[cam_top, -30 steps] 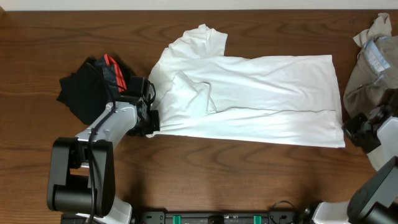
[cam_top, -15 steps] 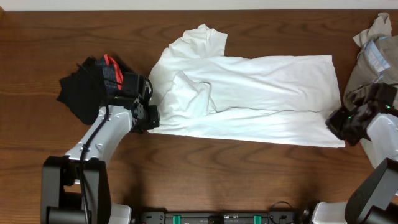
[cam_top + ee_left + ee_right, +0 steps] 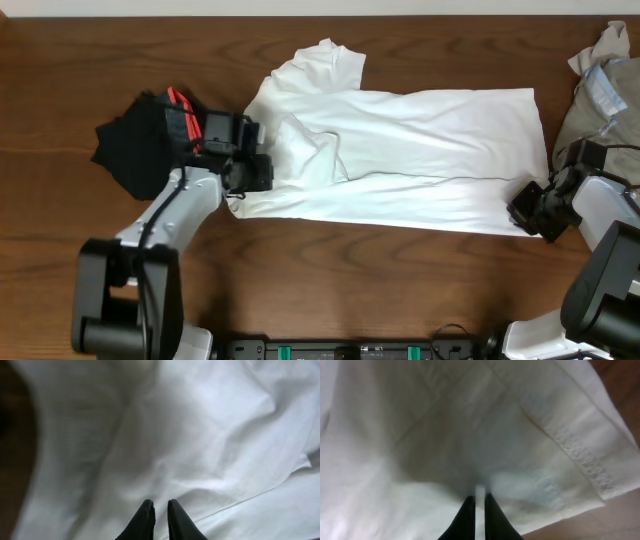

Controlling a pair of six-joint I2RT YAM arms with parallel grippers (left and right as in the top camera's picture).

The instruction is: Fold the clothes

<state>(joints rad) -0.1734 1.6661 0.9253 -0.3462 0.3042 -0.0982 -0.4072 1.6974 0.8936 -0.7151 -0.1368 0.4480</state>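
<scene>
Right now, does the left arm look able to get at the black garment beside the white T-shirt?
Probably yes. The black garment lies uncovered on the table, close beside the left arm. Its end effector is over the near edge of the white T-shirt, and nothing stands between it and the black garment.

**Two white-and-black arms, as we see them**

On the left arm we see a pale, white-grey link with rounded edges, and a thin black cable runs along it. Its lower joints are bulky black housings, boxy with rounded corners. The left gripper has a black, blocky head. From the wrist views we make out its fingers as two slim, glossy black blades that taper to blunt tips. The right arm has the same white shell and the right gripper the same black head. Along the near edge we note a black rail with small green parts.
</scene>
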